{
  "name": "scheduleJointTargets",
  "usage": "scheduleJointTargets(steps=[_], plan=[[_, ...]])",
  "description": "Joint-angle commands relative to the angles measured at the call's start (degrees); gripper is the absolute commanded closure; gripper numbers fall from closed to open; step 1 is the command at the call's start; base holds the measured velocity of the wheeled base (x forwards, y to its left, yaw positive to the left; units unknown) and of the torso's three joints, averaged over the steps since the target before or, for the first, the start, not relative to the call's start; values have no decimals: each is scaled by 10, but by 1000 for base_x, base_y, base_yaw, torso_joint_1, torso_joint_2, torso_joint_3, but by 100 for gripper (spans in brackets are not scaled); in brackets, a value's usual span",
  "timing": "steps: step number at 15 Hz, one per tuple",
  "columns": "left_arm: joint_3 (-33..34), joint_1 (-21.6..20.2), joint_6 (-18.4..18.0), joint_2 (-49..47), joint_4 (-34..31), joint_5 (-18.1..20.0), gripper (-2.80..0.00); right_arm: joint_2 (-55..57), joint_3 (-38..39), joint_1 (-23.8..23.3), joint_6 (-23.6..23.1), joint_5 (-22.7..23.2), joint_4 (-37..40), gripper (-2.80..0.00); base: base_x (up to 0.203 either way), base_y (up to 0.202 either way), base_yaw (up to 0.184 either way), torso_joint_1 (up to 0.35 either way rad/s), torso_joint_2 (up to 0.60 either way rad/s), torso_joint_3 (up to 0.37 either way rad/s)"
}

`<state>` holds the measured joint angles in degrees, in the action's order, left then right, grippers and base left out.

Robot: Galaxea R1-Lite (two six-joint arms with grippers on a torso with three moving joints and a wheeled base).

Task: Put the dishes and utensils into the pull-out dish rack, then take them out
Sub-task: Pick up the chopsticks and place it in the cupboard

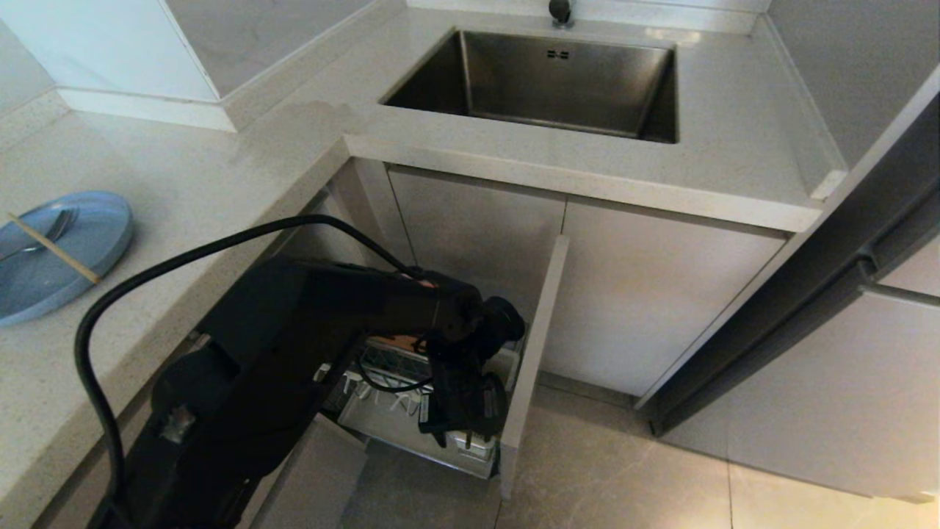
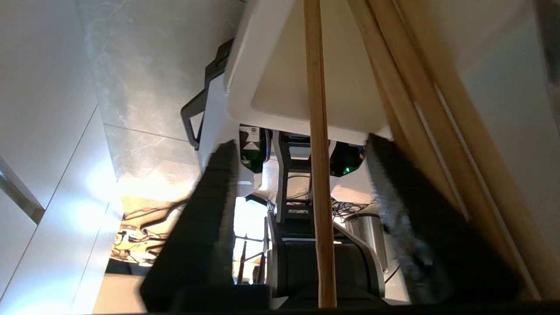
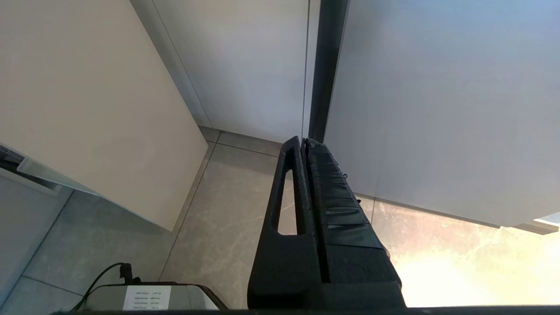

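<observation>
My left gripper (image 1: 459,433) reaches down into the pull-out dish rack (image 1: 389,419), close to its beige front panel (image 1: 532,353). In the left wrist view the left gripper (image 2: 299,144) is open. One light-wood chopstick (image 2: 319,175) runs between the fingers with a gap on each side, its far end in a white utensil cup (image 2: 280,65). On the counter at the left lies the pale-blue plate (image 1: 103,228), with the other chopstick (image 1: 55,250) and the silver fork (image 1: 44,235) on it. My right gripper (image 3: 303,142) hangs shut and empty over the floor.
The steel sink (image 1: 558,81) sits in the counter behind the rack. The dark edge of the fridge slants at the right. Broad light-wood strips (image 2: 437,109) pass close beside the left gripper. Tiled floor lies in front of the rack.
</observation>
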<state>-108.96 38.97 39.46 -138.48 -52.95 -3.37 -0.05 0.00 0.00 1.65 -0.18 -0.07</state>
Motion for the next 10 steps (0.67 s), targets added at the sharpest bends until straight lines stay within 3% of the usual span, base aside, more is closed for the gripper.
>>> scheduleJointTargets(steps=[1, 4, 8, 10], plan=[[0, 1, 2, 17, -8, 2, -280, 0, 0, 0, 0, 0, 0, 0, 0, 0, 0, 0, 0, 0], [0, 1, 2, 43, -18, -1, -280, 0, 0, 0, 0, 0, 0, 0, 0, 0, 0, 0, 0, 0], [0, 1, 3, 82, -52, -46, -280, 0, 0, 0, -1, 0, 0, 0, 0, 0, 0, 0, 0, 0], [1, 1, 3, 99, -65, -50, -280, 0, 0, 0, 0, 0, 0, 0, 0, 0, 0, 0, 0, 0]])
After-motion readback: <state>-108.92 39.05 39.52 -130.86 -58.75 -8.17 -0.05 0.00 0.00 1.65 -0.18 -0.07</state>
